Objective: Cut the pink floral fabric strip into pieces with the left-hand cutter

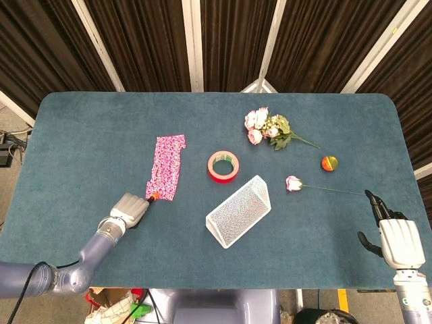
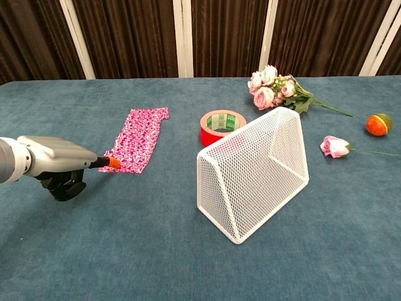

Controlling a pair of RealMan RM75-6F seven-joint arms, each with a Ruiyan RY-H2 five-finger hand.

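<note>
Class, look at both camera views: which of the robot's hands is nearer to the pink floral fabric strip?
Left. The left hand holds the cutter, its orange tip at the near end of the fabric strip. The right hand hangs above the table's near right edge, to the right of the toy goal.

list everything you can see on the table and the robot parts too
fabric strip: 1, pink floral, left of centre, flat
cutter: 1, orange tip, at the strip's near left corner, held by the left hand
tape roll: 1, red with green inside, centre
toy goal: 1, white mesh, upright, near centre
bouquet: 1, pink roses with green leaves, far right of centre
single rose: 1, pink, long stem, right
ball: 1, orange and green, right
table: 1, blue-green cloth
left hand: grey, near left
right hand: white, near right edge, holds nothing
</note>
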